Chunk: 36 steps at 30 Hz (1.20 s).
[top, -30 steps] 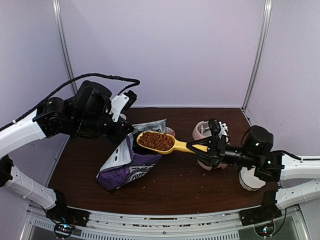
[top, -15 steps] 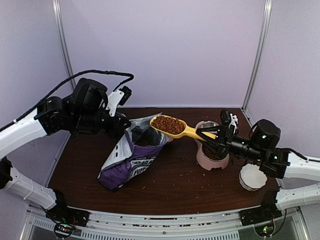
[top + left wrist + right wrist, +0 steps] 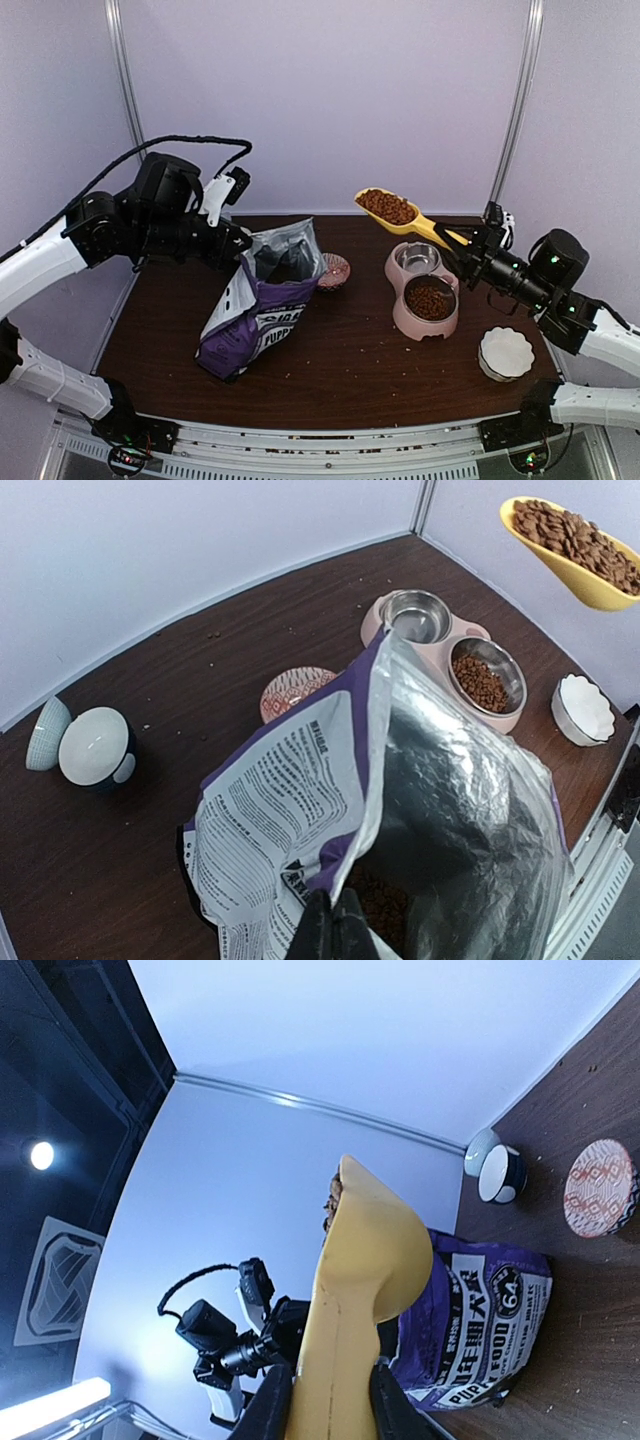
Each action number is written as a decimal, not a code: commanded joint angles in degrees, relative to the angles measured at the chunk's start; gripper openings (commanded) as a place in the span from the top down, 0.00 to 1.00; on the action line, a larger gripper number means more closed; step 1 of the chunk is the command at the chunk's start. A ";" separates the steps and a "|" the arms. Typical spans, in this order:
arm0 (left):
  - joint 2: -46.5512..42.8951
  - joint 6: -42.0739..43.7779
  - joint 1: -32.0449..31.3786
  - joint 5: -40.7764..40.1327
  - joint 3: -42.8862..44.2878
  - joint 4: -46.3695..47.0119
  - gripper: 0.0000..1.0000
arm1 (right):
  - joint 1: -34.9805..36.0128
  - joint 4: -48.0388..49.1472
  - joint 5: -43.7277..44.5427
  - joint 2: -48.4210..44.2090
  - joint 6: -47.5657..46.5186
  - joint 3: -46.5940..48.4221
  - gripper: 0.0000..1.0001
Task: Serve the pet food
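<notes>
- Noted brown kibble pellets (image 3: 387,206) in yellow plastic scoop (image 3: 407,223), upper right, pinched by right gripper (image 3: 462,243).
- Noted left gripper (image 3: 335,925) clamped on purple foil bag (image 3: 300,790).
- Judged half done: lower steel bowl (image 3: 453,297) of pink feeder (image 3: 408,322) filled, upper empty.

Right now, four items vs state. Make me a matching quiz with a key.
Items
1. yellow scoop
2. puppy food bag
3. feeder's rear steel bowl
4. feeder's front steel bowl

States
A. empty
B. steel, with kibble in it
C. lifted in the air by the right tool
D. top edge pinched by the left tool, mouth open

Pairs: 1-C, 2-D, 3-A, 4-B
</notes>
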 commanded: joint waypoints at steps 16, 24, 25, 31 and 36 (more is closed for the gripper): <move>-4.28 5.51 2.64 0.42 -1.43 0.04 1.00 | -24.16 5.73 -6.88 0.83 -0.50 -9.89 0.87; -4.12 8.79 2.64 0.11 -1.53 0.11 1.00 | -29.19 7.56 -8.66 6.74 -2.93 -10.49 0.87; -4.21 9.05 2.64 0.08 -1.72 0.48 1.00 | -29.61 7.95 -8.85 7.60 -3.08 -10.58 0.88; -4.33 10.61 2.59 -0.38 -2.12 1.63 1.00 | -31.49 10.23 -10.40 13.68 -4.24 -10.48 0.88; -4.36 11.39 2.63 -1.06 -2.65 2.21 1.00 | -32.83 10.47 -11.15 17.92 -5.84 -9.81 0.88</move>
